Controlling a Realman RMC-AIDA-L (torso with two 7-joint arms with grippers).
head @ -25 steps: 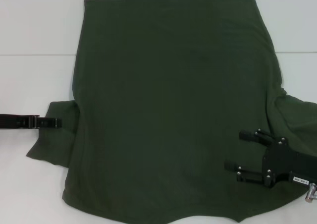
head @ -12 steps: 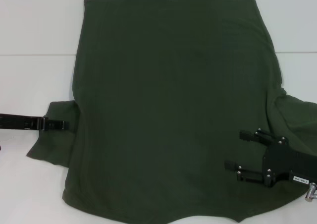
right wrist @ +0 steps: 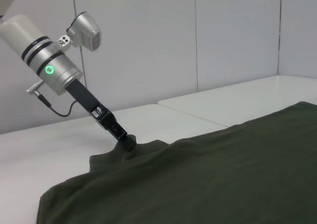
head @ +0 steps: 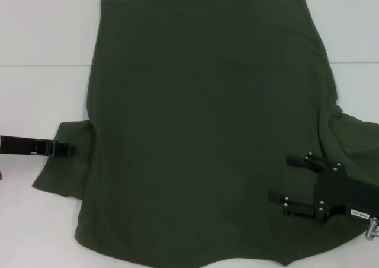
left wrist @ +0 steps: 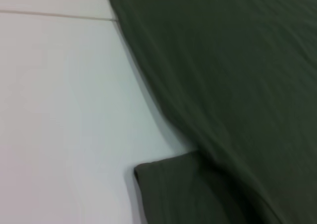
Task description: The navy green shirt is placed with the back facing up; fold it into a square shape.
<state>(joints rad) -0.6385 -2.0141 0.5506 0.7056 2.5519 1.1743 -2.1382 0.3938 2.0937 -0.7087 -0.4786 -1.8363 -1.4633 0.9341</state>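
We see the large dark olive-green cotton T-shirt [head: 207,131] lying flat on the white table [head: 41,37], plain side up, its hem at the far edge and its collar end near us, filling the middle and spilling over the right side.

The left gripper [head: 66,149] reaches in low from the left onto the short left sleeve [head: 62,164]. Half a second ago its tip reached a little farther right toward the shirt's body, and it has now drawn back left, to about where it stood a second ago. The sleeve looks much as it did, so we judge this a try at getting hold of the cloth and not yet a fold. In the right wrist view the left gripper [right wrist: 124,139] presses into a small raised pucker of sleeve, its fingers closing on the fabric as far as we can tell.

The right gripper [head: 284,182] hovers over the near right part of the shirt, unchanged across the second, its fingers spread apart and holding nothing.

No container is in view; the shirt lies directly on the table.
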